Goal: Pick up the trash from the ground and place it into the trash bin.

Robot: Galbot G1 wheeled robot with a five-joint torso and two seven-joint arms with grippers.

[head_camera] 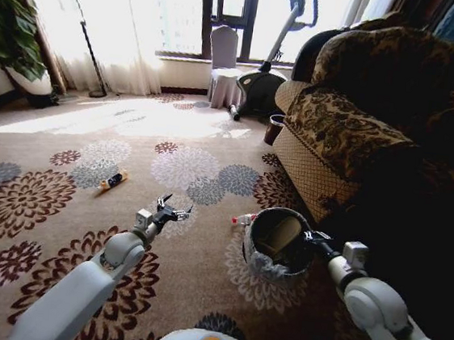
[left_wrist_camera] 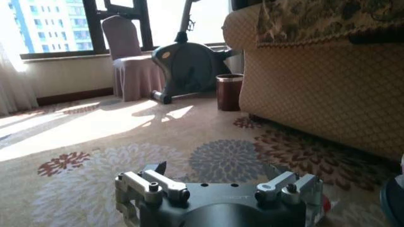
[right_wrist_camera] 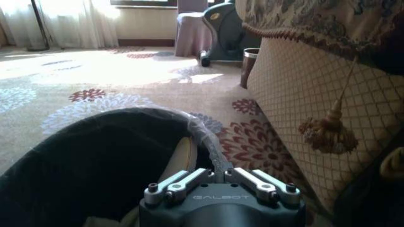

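- While litter lies on the flowered carpet (head_camera: 49,159), the trash bin (head_camera: 278,242) stands just right of centre, near the robot and beside the sofa (head_camera: 352,134); something pale, flat and curved shows inside it, so the job looks partly done at most.
- Left gripper (head_camera: 172,210) hovers low over the carpet left of the bin, fingers spread and holding nothing.
- Right gripper (right_wrist_camera: 221,176) sits at the bin's right rim, fingertips pinched together on the crinkled plastic liner (right_wrist_camera: 205,137).
- An orange-and-black tube (head_camera: 113,180) lies farther left on the carpet, well apart from both arms and yet to be collected.
- A small bottle (head_camera: 244,219) with a red tip lies just left of the bin, also on the floor.
- Bin is round, dark-walled, its thin glossy liner bunched over the rim; the carpet is short-pile with maroon and grey blooms; the sofa's side is a quilted diamond weave.
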